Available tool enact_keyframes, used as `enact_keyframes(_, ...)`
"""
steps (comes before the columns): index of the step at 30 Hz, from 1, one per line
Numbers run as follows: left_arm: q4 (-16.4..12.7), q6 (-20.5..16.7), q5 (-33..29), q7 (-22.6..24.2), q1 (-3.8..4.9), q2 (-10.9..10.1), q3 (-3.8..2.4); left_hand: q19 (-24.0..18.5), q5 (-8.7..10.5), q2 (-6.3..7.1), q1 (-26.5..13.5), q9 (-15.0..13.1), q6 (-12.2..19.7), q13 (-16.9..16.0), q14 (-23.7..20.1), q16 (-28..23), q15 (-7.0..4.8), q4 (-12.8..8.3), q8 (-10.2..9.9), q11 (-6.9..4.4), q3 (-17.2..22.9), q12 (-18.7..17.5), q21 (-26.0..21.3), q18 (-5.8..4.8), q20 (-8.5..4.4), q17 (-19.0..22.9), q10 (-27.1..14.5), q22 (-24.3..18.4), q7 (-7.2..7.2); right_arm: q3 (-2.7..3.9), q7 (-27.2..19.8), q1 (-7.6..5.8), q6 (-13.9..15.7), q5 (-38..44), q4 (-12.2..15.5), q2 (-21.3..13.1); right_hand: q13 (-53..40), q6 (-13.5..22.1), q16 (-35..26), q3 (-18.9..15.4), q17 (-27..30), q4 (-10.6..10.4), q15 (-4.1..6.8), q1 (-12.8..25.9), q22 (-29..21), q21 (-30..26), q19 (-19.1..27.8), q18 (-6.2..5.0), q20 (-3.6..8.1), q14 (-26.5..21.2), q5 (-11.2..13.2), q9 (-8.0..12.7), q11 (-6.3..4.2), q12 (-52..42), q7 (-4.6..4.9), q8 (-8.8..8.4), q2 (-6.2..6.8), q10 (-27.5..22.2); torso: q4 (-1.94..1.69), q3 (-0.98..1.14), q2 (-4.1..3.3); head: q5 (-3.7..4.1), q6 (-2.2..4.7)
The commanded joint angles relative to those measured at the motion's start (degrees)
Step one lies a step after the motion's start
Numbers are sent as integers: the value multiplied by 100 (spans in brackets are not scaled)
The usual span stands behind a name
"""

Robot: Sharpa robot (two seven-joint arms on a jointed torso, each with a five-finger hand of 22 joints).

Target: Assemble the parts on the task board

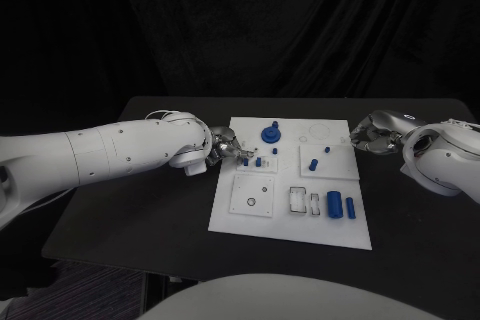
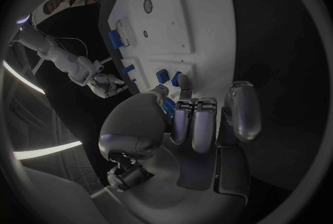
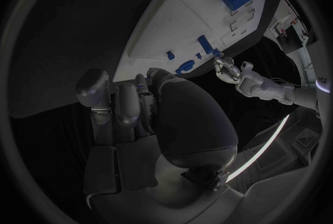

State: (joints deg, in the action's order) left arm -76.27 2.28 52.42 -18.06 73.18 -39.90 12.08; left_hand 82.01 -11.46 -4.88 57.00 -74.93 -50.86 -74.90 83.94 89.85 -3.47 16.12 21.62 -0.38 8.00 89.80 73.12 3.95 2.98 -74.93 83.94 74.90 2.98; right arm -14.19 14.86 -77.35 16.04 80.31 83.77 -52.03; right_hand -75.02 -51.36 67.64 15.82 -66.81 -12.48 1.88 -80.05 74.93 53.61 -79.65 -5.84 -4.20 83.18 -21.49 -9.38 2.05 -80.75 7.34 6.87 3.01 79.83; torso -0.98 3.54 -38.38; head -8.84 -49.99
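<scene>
At the left edge of the task board [image 1: 290,216], the left hand [image 1: 222,146] is poised near small blue parts. Right hand [image 1: 372,136] waits off the board's right edge above the worktop [image 1: 130,216], fingers curled; contents cannot be told.
</scene>
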Motion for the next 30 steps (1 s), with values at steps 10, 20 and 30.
enact_keyframes(10,0,-67,-17,153,-13,15,1,-12,-42,-41,97,-186,82,-1510,606,15,-24,8,169,-53,-64,20,3,6,-26,-1507,606,981,-1,4,100,17,-33,19,5,-6,-248,-31,-21,35,5,7,12,19,622,-18,37,-57,10,-41,-31,7,-4,28,-5,13,-2,-55,-1,1,0,5,-1)
enact_keyframes(20,-103,-575,476,466,-13,-61,1,6,-25,-29,112,-185,105,-1510,606,15,-28,15,262,-56,-93,20,38,-2,-29,-1507,606,992,-6,4,91,17,-19,19,20,-29,-248,-31,-21,35,5,7,12,19,622,-18,37,-57,10,-41,-31,7,-4,28,-5,13,-2,-55,-1,4,-1,14,-1)
enact_keyframes(30,-474,-2905,2238,1823,24,-365,-1,54,-45,265,453,-174,358,-1510,606,15,-67,29,991,-101,-453,20,121,-19,-70,-1507,606,1014,-59,4,-40,14,242,19,93,-121,-263,-43,2,32,-19,6,11,33,635,21,24,-49,8,-35,-26,6,-4,16,-3,16,10,-42,-6,1,-3,75,-1)
